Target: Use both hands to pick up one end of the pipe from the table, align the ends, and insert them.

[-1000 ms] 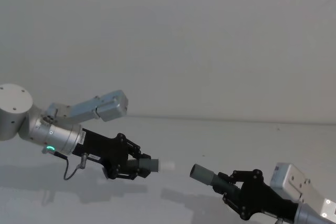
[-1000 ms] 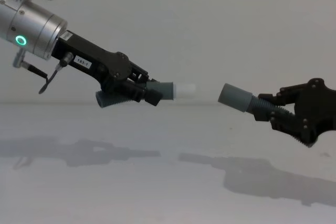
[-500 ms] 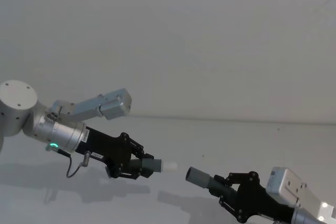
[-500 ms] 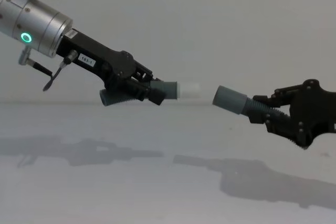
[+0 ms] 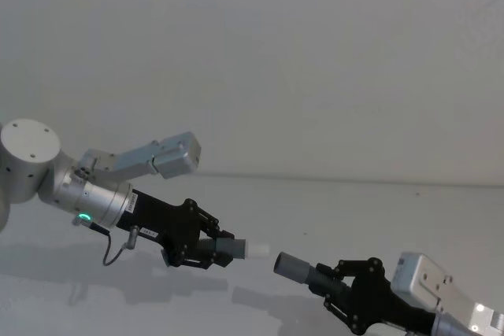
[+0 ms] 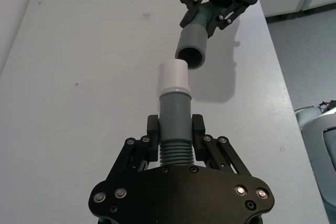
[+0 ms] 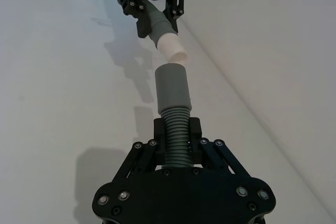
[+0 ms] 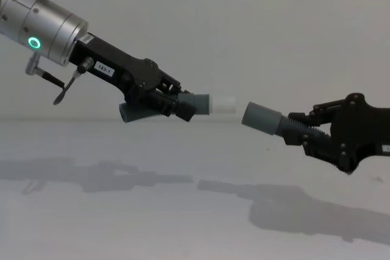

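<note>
Facing each other just apart, the left gripper [image 8: 177, 105] pinched the white-tipped hose [image 8: 204, 104]; the right gripper [image 8: 304, 135] pinched the cuffed hose [image 8: 262, 118], axes slightly offset.

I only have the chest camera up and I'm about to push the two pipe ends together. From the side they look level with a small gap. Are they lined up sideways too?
Observer: Not quite. In the head view the grey cuff sits a little nearer the robot than the white tip.
Operator: Are the two pieces pointing straight at each other?
Observer: No. The right wrist view shows the white-tipped piece angled across the cuff's axis.
Operator: Are both grips solid?
Observer: The left wrist view shows the left gripper closed on the smooth part of its piece. The right gripper holds the ribs of the cuffed piece.
</note>
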